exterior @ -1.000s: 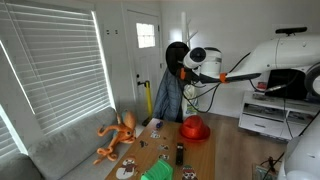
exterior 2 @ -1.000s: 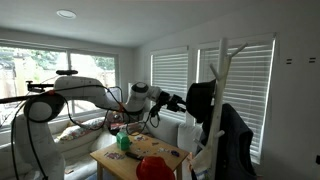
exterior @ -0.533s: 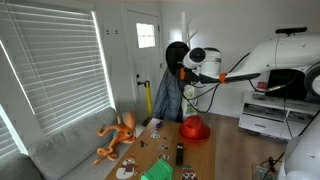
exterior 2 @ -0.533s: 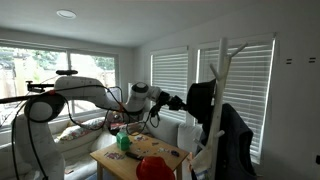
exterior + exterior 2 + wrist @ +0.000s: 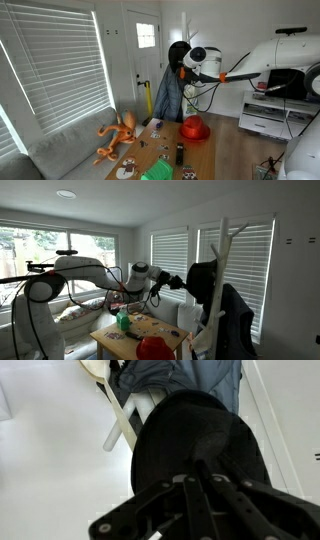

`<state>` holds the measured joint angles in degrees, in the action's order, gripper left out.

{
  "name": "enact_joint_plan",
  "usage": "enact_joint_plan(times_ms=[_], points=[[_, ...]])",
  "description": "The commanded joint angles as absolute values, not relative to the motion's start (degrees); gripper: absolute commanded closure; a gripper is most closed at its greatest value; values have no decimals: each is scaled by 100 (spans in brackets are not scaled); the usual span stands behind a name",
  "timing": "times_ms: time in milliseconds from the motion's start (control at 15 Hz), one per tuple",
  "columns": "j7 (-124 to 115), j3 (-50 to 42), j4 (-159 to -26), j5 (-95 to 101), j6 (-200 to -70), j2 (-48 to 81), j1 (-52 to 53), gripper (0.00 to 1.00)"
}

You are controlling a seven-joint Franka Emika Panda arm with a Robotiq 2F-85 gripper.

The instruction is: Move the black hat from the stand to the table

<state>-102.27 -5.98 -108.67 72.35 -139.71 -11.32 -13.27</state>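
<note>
The black hat (image 5: 190,435) hangs on the stand (image 5: 221,255), directly ahead of the pincer (image 5: 202,470), and fills the middle of the wrist view. The pincer's fingers look drawn close together right at the hat's dark surface. It is black on black there, so I cannot tell whether they actually pinch the fabric or only rest against it. In both exterior views the arm reaches out level and the pincer (image 5: 181,70) meets the hat (image 5: 176,54) at its near side.

The step in hand seems to be securing the hat and freeing it. A firm hold on the edge should come first. The lift should then follow the peg's slant rather than tug straight back, since the slim stand could rock and the grey-blue jacket (image 5: 167,98) just below the pincer could be dragged along. The table (image 5: 163,138) lies well below the pincer. A bare patch apart from the red hat (image 5: 195,128) looks like the best place to set it down.
</note>
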Motion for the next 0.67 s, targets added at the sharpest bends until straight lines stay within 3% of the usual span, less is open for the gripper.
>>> enact_joint_plan(times_ms=[0,600], points=[[-10651,-705,-10716,7505,-14130,-1163,-1262,99],[-11343,-715,-10731,8173,-14451,-1503,-1214,99]])
